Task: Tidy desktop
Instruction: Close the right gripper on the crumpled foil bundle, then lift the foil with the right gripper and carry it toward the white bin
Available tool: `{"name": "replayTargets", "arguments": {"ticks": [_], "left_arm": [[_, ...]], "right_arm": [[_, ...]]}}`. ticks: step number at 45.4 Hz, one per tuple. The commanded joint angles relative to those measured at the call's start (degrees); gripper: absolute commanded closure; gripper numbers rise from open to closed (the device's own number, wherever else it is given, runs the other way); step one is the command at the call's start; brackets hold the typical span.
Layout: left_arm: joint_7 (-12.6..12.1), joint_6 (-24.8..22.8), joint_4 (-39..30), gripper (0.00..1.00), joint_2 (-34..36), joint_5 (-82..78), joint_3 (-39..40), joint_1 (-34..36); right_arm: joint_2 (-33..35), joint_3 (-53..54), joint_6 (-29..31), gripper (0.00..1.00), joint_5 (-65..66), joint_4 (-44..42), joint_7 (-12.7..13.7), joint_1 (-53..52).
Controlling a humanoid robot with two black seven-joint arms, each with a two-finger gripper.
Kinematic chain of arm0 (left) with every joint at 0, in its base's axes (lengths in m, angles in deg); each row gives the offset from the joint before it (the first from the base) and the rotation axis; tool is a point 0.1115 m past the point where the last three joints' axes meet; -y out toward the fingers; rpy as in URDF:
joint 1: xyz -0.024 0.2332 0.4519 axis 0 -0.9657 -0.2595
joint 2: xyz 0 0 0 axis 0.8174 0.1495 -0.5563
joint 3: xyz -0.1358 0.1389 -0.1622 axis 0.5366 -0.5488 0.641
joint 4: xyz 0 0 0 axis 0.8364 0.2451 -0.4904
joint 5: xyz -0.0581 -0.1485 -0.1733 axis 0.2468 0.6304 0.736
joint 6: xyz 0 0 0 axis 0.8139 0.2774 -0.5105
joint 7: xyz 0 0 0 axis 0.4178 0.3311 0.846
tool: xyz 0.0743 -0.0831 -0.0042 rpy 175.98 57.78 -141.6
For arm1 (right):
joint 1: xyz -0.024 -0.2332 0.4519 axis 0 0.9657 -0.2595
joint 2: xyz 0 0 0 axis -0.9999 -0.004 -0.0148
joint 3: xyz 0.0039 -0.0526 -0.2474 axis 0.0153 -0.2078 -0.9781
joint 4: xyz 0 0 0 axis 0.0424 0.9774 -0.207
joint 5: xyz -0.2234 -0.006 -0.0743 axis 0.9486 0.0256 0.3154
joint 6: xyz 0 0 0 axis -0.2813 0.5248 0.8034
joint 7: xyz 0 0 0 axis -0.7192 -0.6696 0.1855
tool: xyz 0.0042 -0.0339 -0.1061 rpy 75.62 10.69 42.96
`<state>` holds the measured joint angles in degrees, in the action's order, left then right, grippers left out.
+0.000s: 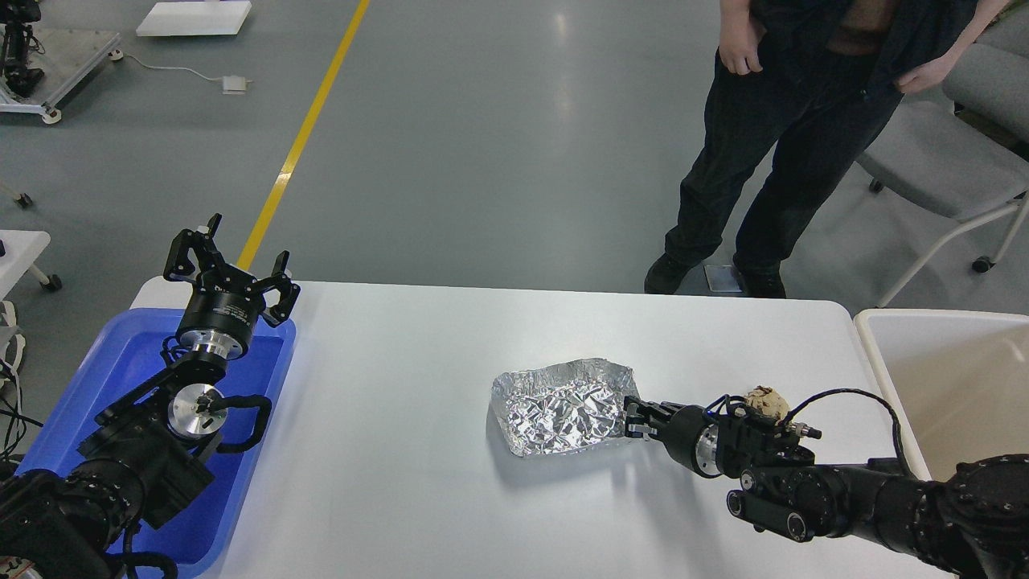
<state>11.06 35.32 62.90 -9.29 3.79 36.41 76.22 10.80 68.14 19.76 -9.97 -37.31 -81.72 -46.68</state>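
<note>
The white desktop (402, 450) fills the middle of the head view. A crumpled silver foil tray (559, 406) lies on it right of centre. My right gripper (629, 419) is at the foil tray's right edge, and its fingers seem closed on that rim. A small crumpled tan ball (766, 402) shows just behind my right wrist. My left gripper (227, 265) is open and empty, held above the far end of the blue plastic tray (120, 362).
A cream-beige bin (940, 378) stands off the desktop's right end. A person (796, 137) stands just beyond the far edge, with a grey chair (949, 161) to the right. The blue tray sits at the desktop's left end.
</note>
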Motion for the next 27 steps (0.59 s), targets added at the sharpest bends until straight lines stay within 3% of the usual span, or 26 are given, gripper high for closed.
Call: {"name": "replayTargets", "arguments": {"ticks": [1, 12, 27], "left_arm": [[0.00, 0.00, -0.08, 0.00, 0.00, 0.00, 0.00, 0.00], [0.00, 0.00, 0.00, 0.00, 0.00, 0.00, 0.00, 0.00], [0.00, -0.09, -0.08, 0.00, 0.00, 0.00, 0.00, 0.00]], "right_arm": [[0.68, 0.31, -0.12, 1.00, -0.18, 0.42, -1.12, -0.52], [1.82, 1.28, 0.06, 1.00, -0.89, 4.36, -3.41, -1.31], [15.09, 2.24, 3.65, 1.00, -6.33, 22.81, -3.15, -7.81]]}}
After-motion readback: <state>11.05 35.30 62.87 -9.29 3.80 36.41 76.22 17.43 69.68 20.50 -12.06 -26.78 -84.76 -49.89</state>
